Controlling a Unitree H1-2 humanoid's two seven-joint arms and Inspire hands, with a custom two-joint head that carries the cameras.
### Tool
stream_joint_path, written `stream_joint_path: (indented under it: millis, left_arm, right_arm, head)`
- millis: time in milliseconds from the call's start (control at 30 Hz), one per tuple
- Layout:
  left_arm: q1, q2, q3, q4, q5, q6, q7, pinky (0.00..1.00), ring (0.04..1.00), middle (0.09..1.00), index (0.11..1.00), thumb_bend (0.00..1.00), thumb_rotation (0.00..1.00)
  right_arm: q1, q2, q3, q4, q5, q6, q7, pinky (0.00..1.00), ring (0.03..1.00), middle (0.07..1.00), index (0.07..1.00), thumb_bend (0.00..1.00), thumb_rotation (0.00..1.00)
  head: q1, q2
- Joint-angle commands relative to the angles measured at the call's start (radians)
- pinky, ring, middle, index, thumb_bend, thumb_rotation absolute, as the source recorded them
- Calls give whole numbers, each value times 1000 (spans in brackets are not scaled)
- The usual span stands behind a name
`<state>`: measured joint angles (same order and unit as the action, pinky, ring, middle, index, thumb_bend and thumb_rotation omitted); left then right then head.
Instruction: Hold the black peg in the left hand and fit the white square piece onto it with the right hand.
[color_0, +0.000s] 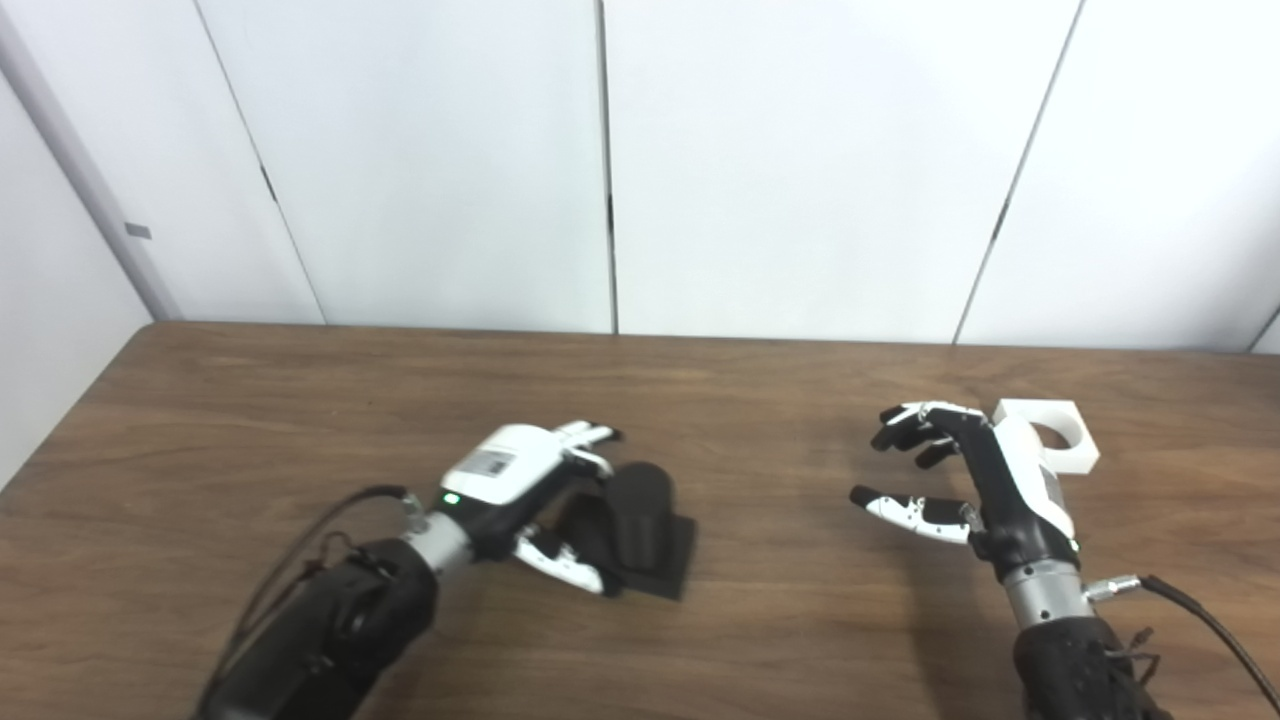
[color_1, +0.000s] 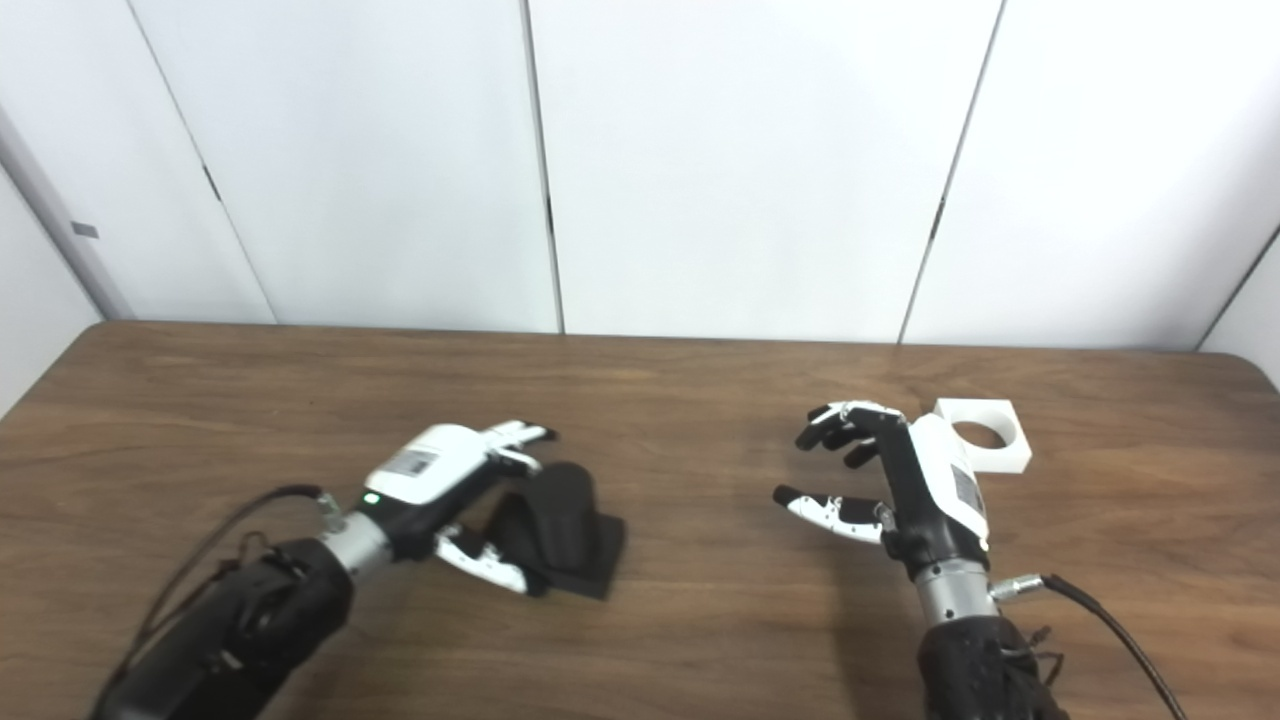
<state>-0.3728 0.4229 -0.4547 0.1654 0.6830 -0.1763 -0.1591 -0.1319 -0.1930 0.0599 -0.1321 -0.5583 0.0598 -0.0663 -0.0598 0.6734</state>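
The black peg (color_0: 640, 520) stands upright on the wooden table (color_0: 750, 400), left of centre, with its square base down. My left hand (color_0: 510, 480) is open around it: the fingers reach over its far side and the thumb lies along its near side. Whether they touch the peg I cannot tell. The white square piece (color_0: 1060, 430), with a round hole, lies flat on the table at the right. My right hand (color_0: 990, 480) is open and empty, hovering just left of and in front of the piece and partly hiding its near left corner.
White wall panels (color_0: 800, 160) stand right behind the table's far edge. A cable (color_0: 1200, 620) trails from my right wrist toward the front right. The table's right corner shows in the right eye view (color_1: 1250, 365).
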Motion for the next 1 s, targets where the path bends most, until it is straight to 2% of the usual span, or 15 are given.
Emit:
stream_joint_path:
  millis: [0,300,500,533,633,733,767,800,867,933,967]
  left_arm:
    - [9,5,-37,28,65,-2,-30,867,948,936,492,523,68]
    - [-12,-49,-81,83,111,17,-5,827,936,929,491,523,70]
    - [-39,-98,-116,141,160,59,23,850,932,921,490,523,73]
    - [-44,-105,-121,151,166,64,27,852,933,921,490,523,73]
    - [-51,-117,-132,169,175,80,30,872,945,922,491,523,75]
    - [-51,-117,-137,189,173,81,44,873,948,922,491,523,76]
    - [-51,-115,-139,195,171,80,49,868,947,918,491,523,75]
    - [-50,-112,-140,199,169,77,53,866,946,917,491,523,75]
    - [-50,-105,-141,205,166,77,55,863,936,915,490,523,75]
    - [-48,-97,-144,209,171,74,64,863,932,913,491,523,76]
    - [-47,-94,-144,214,172,70,72,861,925,908,490,523,76]
  right_arm:
    - [-41,-4,-3,-35,-4,-24,-20,519,607,683,494,505,119]
    - [-47,-14,-6,-15,8,-56,-30,508,595,674,493,505,119]
    - [-40,-49,-17,-60,17,-30,17,506,618,685,494,505,122]
    - [-41,-73,-21,-79,15,-21,39,505,619,686,494,505,122]
    - [-55,-163,-28,-133,-3,7,125,568,666,718,495,509,128]
    - [-80,-270,-23,-186,-38,70,250,618,725,759,496,512,135]
    - [-88,-297,-20,-197,-48,87,283,620,747,789,633,644,99]
    - [-99,-325,-18,-205,-56,102,315,621,754,800,679,689,86]
    - [-124,-382,-16,-210,-74,122,365,634,766,813,726,778,96]
    - [-158,-445,-9,-206,-108,144,424,636,772,821,737,794,108]
    - [-173,-466,-4,-202,-126,155,450,651,794,837,758,822,144]
  head:
    - [-3,1]
    - [-46,-2]
    - [-64,-3]
    - [-116,-15]
    - [-180,-37]
    - [-234,-56]
    - [-249,-63]
    - [-262,-69]
    - [-277,-81]
    - [-297,-96]
    - [-306,-102]
